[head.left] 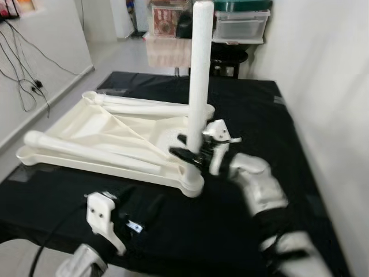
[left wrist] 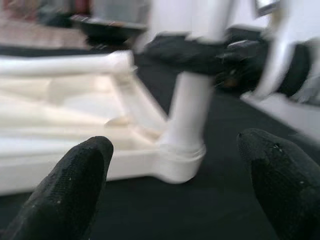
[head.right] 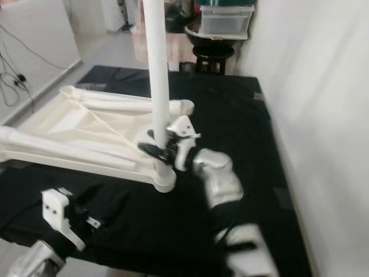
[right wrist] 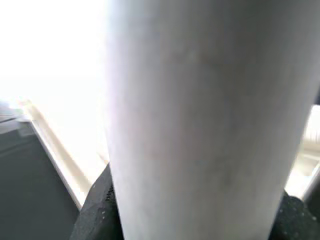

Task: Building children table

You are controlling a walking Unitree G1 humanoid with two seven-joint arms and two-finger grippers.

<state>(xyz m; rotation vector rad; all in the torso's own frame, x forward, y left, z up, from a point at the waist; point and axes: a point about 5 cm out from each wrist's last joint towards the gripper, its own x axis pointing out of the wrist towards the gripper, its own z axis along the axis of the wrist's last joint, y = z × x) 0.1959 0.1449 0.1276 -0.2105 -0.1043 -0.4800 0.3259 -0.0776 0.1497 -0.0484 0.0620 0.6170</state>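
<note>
Nearest the head camera, the left gripper (head.left: 135, 210) hangs released over the black mat (head.left: 259, 115), fingers (left wrist: 75, 185) spread, aimed at the corner socket (left wrist: 182, 162) just ahead. Beyond it the right gripper (head.left: 187, 151) is clenched around the upright white leg (head.left: 199, 86), low on the shaft, above that socket of the upturned tabletop (head.left: 115, 135). Seating the leg seems the step in hand; next probably calls for pressing straight down. Whether it is fully seated stays hidden; two more legs (head.left: 86, 151) lie on the tabletop.

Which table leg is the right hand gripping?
On the black mat lies the white tabletop, upside down. At its near right corner one white leg stands upright, clamped low down by the right hand. The other legs lie flat across the tabletop.
</note>
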